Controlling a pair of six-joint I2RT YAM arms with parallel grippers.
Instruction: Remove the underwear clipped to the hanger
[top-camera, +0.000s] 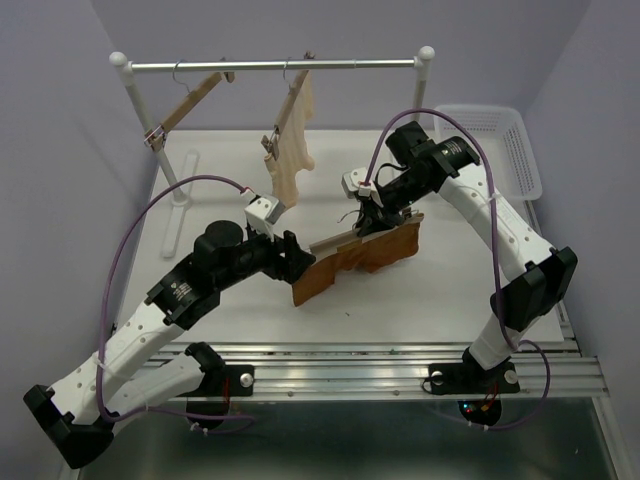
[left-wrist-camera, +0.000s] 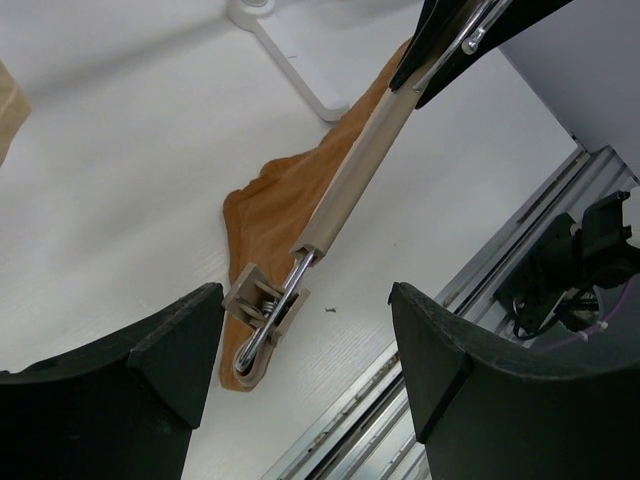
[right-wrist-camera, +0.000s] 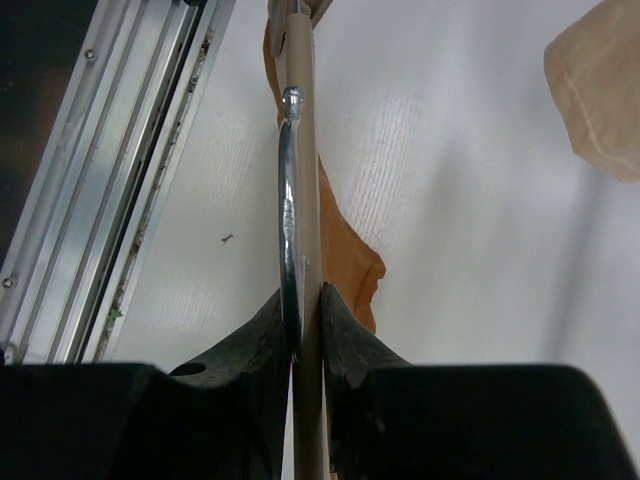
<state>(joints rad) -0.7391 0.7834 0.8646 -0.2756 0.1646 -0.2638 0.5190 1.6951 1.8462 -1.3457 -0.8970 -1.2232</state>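
The rust-brown underwear (top-camera: 355, 258) hangs from a light wooden hanger (top-camera: 335, 240) held low over the table's middle. My right gripper (top-camera: 372, 215) is shut on the hanger, its fingers (right-wrist-camera: 345, 335) pinching the wooden bar (right-wrist-camera: 303, 120) and the metal wire. My left gripper (top-camera: 296, 255) is open and empty, just left of the hanger's near end. In the left wrist view the near clip (left-wrist-camera: 262, 305) is still shut on the underwear (left-wrist-camera: 285, 205), and it lies between and beyond my open fingers (left-wrist-camera: 165, 350).
A white rail (top-camera: 275, 66) at the back carries an empty wooden hanger (top-camera: 190, 103) and another hanger holding a cream-beige garment (top-camera: 292, 140). A white basket (top-camera: 500, 140) stands at the far right. An aluminium rail (top-camera: 400, 362) runs along the near edge.
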